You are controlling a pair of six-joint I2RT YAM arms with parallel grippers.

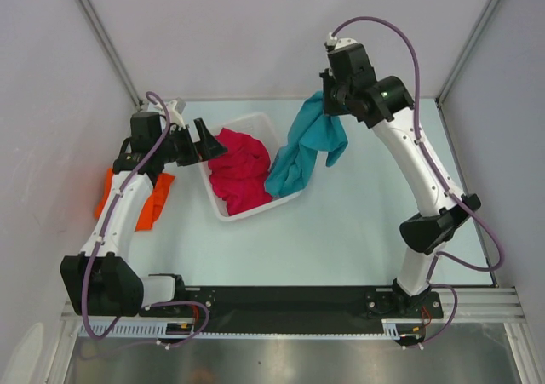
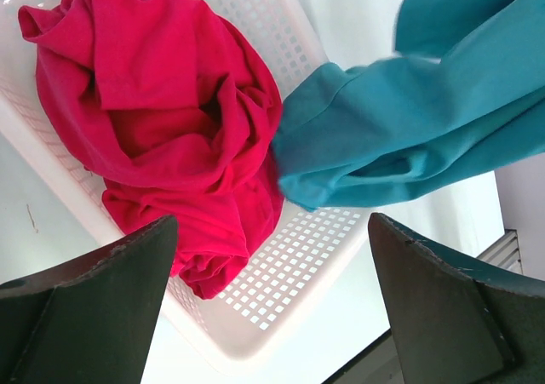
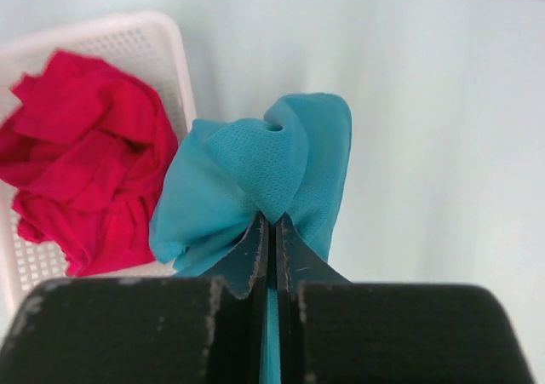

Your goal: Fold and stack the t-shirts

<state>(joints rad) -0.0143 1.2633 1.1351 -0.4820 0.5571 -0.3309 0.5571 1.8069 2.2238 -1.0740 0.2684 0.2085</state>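
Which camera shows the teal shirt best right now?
Top external: the teal shirt hangs nearly whole in view from the right hand, its lower end over the basket rim. Right wrist shows only the bunch pinched in that shut hand; left wrist shows just its lower folds, cropped.

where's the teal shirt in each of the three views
Top view: the teal shirt hangs just right of centre, its lower end by the right corner of the white basket.
Left wrist: upper right, beside the pink shirt.
Right wrist: centre, pinched in the shut right gripper.
Shared landmark: the white basket holding the pink shirt, always left of the teal one.
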